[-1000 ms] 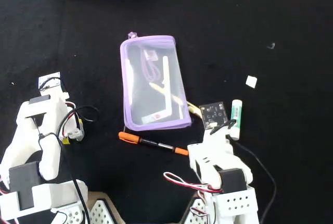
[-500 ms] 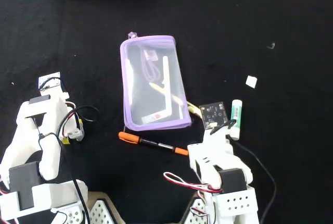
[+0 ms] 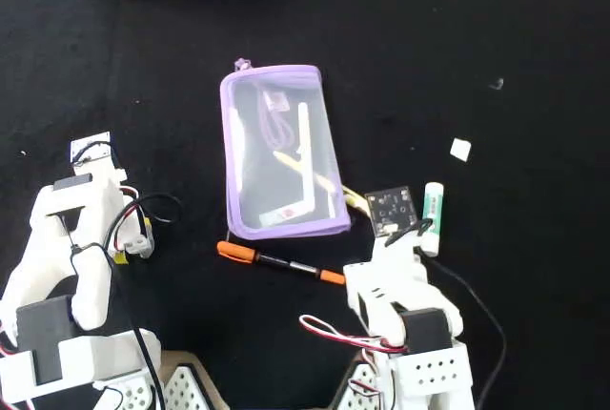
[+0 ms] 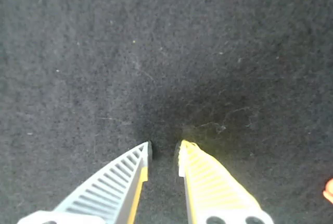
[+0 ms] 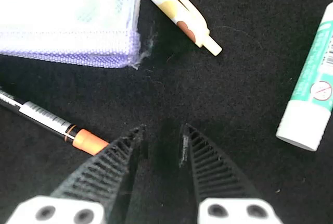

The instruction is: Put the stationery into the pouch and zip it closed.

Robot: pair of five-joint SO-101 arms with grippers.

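You are working early in this job, by the look of the table: the pouch [image 3: 281, 153] is lying flat in the middle of the black table [image 3: 496, 48], and through its clear side a few pale, strip-like items and a looped cord are showing, so some things are already sitting inside. Several pieces are waiting outside it. The orange pen [image 3: 279, 262] is lying just beside the pouch's near edge, the glue stick [image 3: 432, 217] is resting off to the right near the right arm, and a small white eraser [image 3: 460, 150] is sitting farther out, well apart from the pouch. A spotted pen [image 5: 179, 18] is poking out by the pouch's near right corner; you cannot tell whether its other end is tucked inside or underneath. The zip pull [image 3: 243, 65] is sitting at the far left corner, and whether the zip is drawn is not clear, so zipping is likely yet to do. Your right gripper [image 5: 162, 133] is hovering low over bare cloth between the orange pen and the glue stick, jaws slightly parted and pinching nothing. Your left gripper [image 4: 164, 148] is hanging over bare cloth well left of the pouch, jaws a narrow gap apart, also carrying nothing. Nothing is blocking either pen.
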